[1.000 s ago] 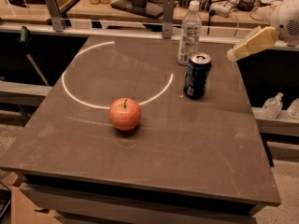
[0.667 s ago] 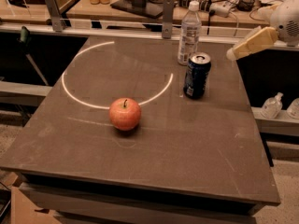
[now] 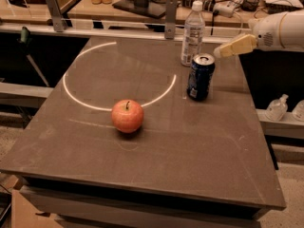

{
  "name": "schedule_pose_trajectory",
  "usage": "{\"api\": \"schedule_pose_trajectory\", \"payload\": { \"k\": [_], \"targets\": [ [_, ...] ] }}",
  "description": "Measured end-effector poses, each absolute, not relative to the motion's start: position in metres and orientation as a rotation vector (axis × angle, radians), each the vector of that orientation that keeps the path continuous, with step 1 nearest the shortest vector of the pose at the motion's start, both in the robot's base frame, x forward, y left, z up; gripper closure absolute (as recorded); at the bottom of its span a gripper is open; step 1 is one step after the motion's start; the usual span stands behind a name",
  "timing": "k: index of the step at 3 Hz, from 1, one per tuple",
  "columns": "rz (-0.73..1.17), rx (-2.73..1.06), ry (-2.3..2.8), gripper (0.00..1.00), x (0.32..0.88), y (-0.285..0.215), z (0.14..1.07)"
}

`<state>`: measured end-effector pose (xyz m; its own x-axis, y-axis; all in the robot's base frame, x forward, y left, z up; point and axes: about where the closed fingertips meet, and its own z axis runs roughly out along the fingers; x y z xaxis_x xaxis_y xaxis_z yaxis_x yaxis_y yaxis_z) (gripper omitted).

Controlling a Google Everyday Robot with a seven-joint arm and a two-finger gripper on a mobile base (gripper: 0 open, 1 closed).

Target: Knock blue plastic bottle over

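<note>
Upright near the far edge of the table (image 3: 190,156), in the upper middle-right of the frame, stands the blue plastic bottle (image 3: 193,32). It is a small clear bottle with a white screw cap and a pale label carrying dark print around its middle. Its body looks see-through, with no strong tint under this warm light.

The gripper (image 3: 220,51) hangs to the right of the bottle, at about the height of the bottle's lower half. It shows as a yellowish tapered piece pointing left on the end of a white arm (image 3: 280,30) that enters from the upper right edge. A plain gap separates its tip from the bottle. Seen from this side, how wide the gripper is spread cannot be told, and it holds nothing.

A dark blue soda can (image 3: 200,77) stands upright just below and slightly right of the bottle in the frame, its opened top lying beneath the gripper's tip. Whether can and bottle touch is not clear. A red apple (image 3: 127,116) sits well apart at centre-left, on the lower edge of a white arc (image 3: 71,89) marked on the table. Two metal posts (image 3: 171,11) rise behind the far edge, and small clear bottles (image 3: 277,109) lie on a lower shelf at right.
</note>
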<state>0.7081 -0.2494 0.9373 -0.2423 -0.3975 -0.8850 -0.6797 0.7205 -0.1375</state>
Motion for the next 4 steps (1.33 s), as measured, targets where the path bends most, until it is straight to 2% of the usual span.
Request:
{"api": "schedule_pose_trajectory", "payload": {
  "k": [2, 3, 4],
  "targets": [
    [0.452, -0.807, 1.848, 0.00, 0.744, -0.214, 0.898],
    [0.553, -0.836, 1.769, 0.02, 0.764, -0.171, 0.894],
    [0.619, -0.847, 1.717, 0.25, 0.770, -0.144, 0.895]
  ]
}}
